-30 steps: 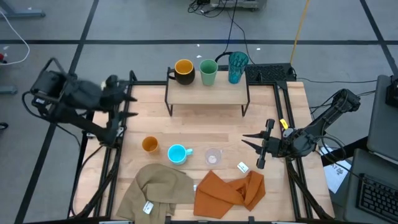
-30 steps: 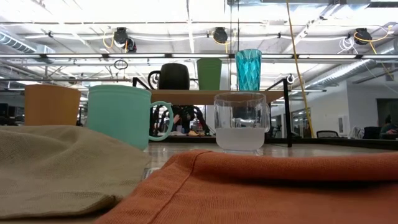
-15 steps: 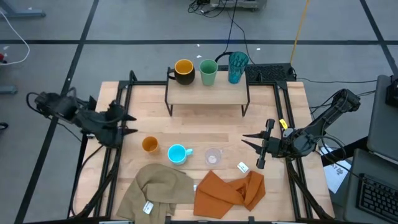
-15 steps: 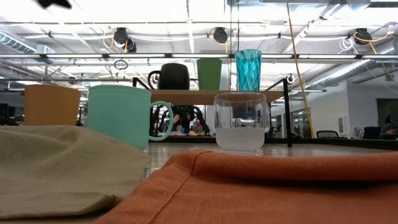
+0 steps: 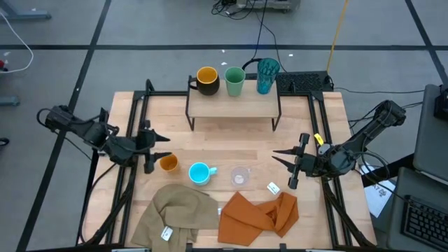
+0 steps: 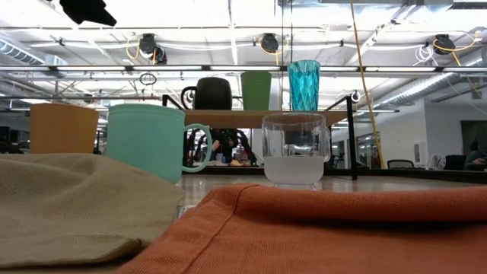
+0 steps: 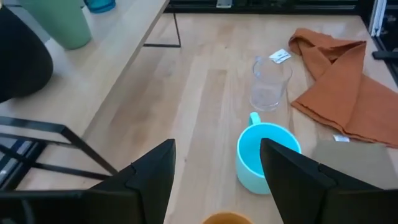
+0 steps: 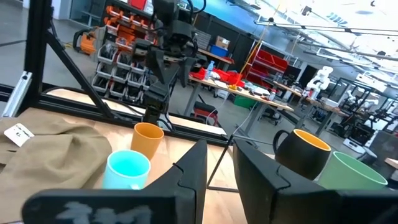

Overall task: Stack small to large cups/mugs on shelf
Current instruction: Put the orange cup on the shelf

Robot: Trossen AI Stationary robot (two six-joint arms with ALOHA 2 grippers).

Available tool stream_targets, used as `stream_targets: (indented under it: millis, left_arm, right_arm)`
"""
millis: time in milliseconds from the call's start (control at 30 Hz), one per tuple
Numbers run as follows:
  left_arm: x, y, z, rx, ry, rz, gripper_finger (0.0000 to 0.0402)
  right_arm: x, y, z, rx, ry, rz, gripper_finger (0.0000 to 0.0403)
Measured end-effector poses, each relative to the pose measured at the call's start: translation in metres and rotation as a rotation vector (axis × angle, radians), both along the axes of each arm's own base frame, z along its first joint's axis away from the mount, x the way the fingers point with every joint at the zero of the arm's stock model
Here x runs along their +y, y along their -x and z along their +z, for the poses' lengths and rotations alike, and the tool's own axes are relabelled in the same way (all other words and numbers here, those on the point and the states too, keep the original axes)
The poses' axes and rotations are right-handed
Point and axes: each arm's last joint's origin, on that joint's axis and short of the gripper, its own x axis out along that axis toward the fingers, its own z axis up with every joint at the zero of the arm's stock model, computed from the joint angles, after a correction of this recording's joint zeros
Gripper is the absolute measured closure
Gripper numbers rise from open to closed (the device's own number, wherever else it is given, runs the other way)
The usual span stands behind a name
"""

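Note:
The black mug (image 5: 207, 80), green cup (image 5: 234, 81) and teal tumbler (image 5: 267, 75) stand upright on the shelf (image 5: 233, 105). On the tabletop in front of it stand the small orange cup (image 5: 168, 163), the light blue mug (image 5: 200, 173) and the clear cup (image 5: 240, 176). My left gripper (image 5: 155, 154) is open just left of the orange cup (image 7: 227, 218), with its fingers pointing toward it and the blue mug (image 7: 264, 155). My right gripper (image 5: 285, 168) is open near the table's right edge, right of the clear cup.
A tan cloth (image 5: 178, 213) and an orange cloth (image 5: 259, 213) lie crumpled along the near edge, with a small white tag (image 5: 273, 187) beside them. The black frame rails (image 5: 133, 175) run along both table sides. Bare wood lies between the shelf and the row of cups.
My left gripper has swung from the far left edge toward the near side and the right. It has come down and turned to point at the orange cup, and has stayed open. The right arm and all the cups have kept still.

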Motion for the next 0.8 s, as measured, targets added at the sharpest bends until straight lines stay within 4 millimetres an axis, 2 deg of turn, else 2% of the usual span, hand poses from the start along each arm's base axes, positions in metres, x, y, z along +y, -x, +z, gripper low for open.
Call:
stream_targets:
  millis: [300, 567, 800]
  left_arm:
    - [-0.002, -0.005, 0.007, -0.088, 0.039, 0.018, 0.0167]
    - [-0.004, -0.009, 0.016, -0.166, -0.029, -0.04, 0.0167]
    - [-0.005, -0.011, 0.02, -0.209, -0.02, -0.042, 0.0167]
  right_arm:
    - [0.002, -0.003, -0.003, 0.013, 0.011, -0.003, 0.0332]
    - [0.004, -0.006, -0.006, 0.024, 0.007, -0.002, 0.0332]
    - [0.004, -0.006, -0.006, 0.024, 0.006, -0.002, 0.0332]
